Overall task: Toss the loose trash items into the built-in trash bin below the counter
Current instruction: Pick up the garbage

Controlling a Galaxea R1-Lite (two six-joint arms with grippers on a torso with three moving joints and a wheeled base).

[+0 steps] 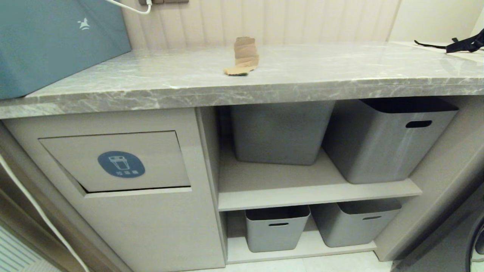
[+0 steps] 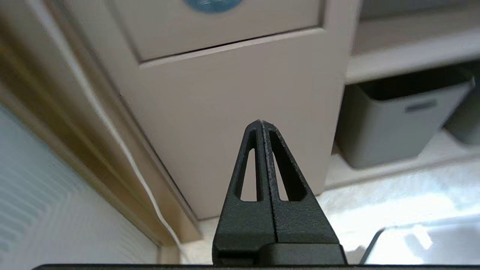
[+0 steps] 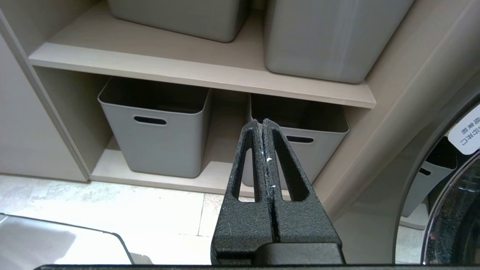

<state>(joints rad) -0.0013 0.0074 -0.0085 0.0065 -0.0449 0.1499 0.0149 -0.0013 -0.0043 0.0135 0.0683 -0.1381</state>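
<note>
One brown cardboard scrap (image 1: 244, 56), creased and partly standing up, lies on the grey marble counter (image 1: 302, 71) near its middle. Below the counter at the left, the built-in trash bin (image 1: 117, 160) is a beige flap with a blue oval sticker; its flap (image 2: 217, 26) also shows in the left wrist view. Neither arm appears in the head view. My left gripper (image 2: 261, 122) is shut and empty, held low in front of the cabinet panel under the flap. My right gripper (image 3: 261, 121) is shut and empty, facing the lower shelf.
Grey storage bins stand on the open shelves, two above (image 1: 385, 136) and two below (image 1: 278, 228). A large teal box (image 1: 56, 37) sits on the counter's left end, a black strap (image 1: 465, 45) at its far right. A white cable (image 2: 112, 131) runs down beside the cabinet.
</note>
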